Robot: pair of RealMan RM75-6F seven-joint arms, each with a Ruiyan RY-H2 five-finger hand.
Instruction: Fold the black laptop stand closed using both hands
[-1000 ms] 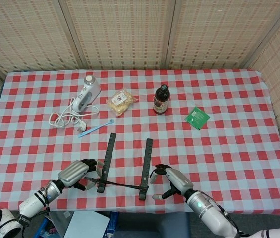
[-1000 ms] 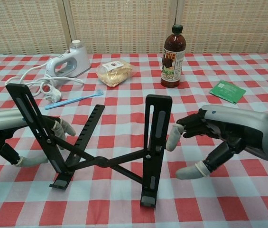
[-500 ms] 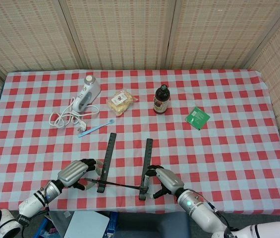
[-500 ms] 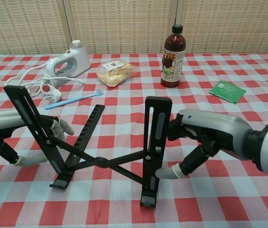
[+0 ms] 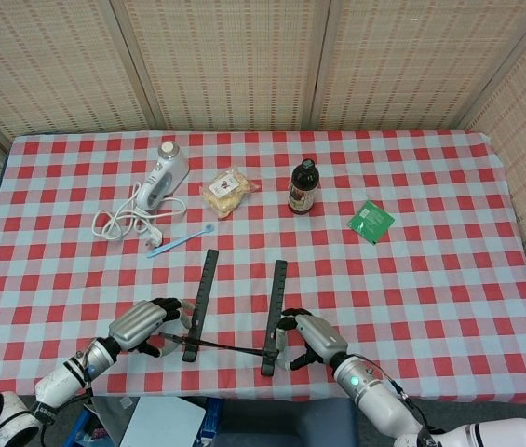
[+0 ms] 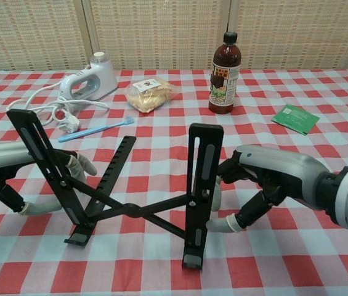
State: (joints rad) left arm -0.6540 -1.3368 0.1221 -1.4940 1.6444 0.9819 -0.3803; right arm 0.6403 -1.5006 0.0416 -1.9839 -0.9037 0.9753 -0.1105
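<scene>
1. The left hand [image 6: 32, 185], grey metal with pale rubbery fingertips, has not shifted over the last second. It sits at the outer side of the black folding laptop stand's [image 6: 130, 185] left rail [image 6: 41, 161], fingers curled around the rail's lower part; whether they actually clamp it I cannot tell, since the rail hides the contact.
2. The stand is on the red-and-white checked tablecloth [image 5: 430, 279] near the front edge, between the two hands. It is open: the two slotted rails stand well apart and tilted up, joined low down by crossed struts.
3. The right hand [image 6: 257, 185] is what changed. A second ago it hung spread and apart from the right rail [image 6: 201, 185]; now it has closed in, its fingers bent and its fingertips [image 6: 220, 225] just beside, perhaps touching, the rail's outer edge.
4. Judgement: both hands now flank the stand, so pushing the rails inward looks possible; no folding has happened yet.
</scene>
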